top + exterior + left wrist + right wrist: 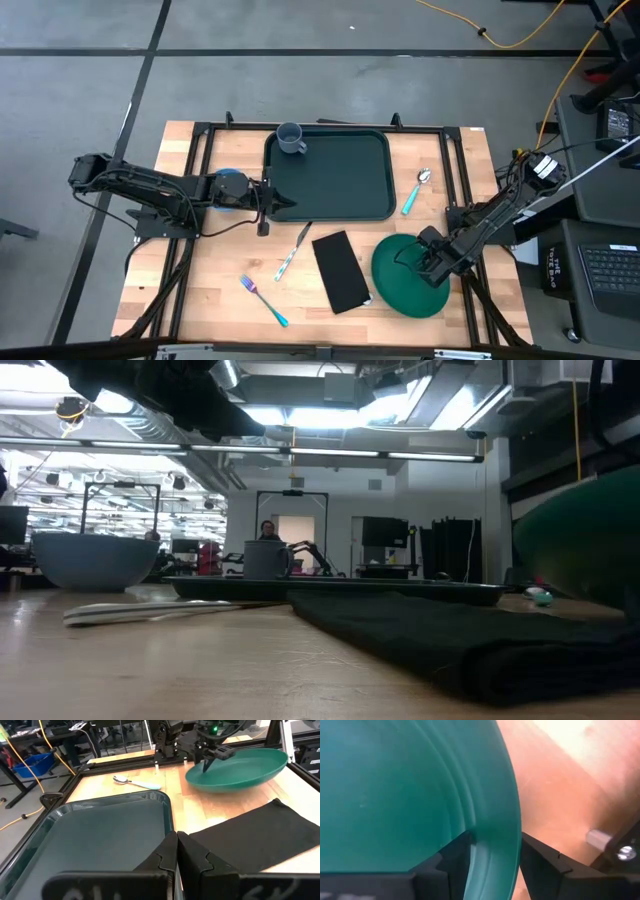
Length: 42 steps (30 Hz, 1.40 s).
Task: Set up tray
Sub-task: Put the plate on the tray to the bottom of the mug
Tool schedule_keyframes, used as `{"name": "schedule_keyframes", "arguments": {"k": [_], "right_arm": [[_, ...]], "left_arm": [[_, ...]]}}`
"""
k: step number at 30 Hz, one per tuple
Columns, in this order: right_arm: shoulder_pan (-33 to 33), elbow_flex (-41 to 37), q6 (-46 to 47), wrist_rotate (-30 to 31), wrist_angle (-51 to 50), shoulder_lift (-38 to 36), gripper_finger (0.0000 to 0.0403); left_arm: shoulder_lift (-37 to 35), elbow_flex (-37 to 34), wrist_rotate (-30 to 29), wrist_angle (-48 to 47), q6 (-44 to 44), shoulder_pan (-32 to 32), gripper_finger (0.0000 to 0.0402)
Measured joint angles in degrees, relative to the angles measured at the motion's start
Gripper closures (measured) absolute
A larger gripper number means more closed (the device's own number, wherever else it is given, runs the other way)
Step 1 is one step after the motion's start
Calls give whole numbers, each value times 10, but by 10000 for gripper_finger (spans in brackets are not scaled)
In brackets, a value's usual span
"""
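Lengthwise, the tray (345, 175) runs left-right; left pincer (283, 203) pressed together, right pincer (432, 262) part open around rim of plate (400, 275) (tilted).

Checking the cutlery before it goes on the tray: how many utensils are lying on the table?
3. A spoon lies right of the tray; a knife lies below the tray, left of the black napkin; a fork lies near the front edge. None seems hidden.

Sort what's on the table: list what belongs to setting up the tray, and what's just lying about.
Part of the job:
tray
mug, already on the tray
plate, its rim between the right gripper fingers
napkin
spoon
knife
fork
bowl

Lying about:
yellow cable on the floor
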Motion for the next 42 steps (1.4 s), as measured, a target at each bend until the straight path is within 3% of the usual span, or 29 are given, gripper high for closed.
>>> {"name": "schedule_keyframes", "arguments": {"k": [8,15,20,26,32,42], "right_arm": [[0,0,21,-7,34,0,259],[0,3,42,-16,44,-1,332],[0,24,60,14,32,-2,387],[0,57,61,62,-14,2,389],[0,93,92,64,-100,-2,390],[0,178,92,91,-235,-76,393]], "left_arm": [[0,0,0,0,-1,0,399],[0,0,0,0,-1,0,399],[0,0,0,0,-1,0,400],[0,0,0,0,0,0,397],[0,0,0,0,1,0,401],[0,0,0,0,1,0,397]]}}
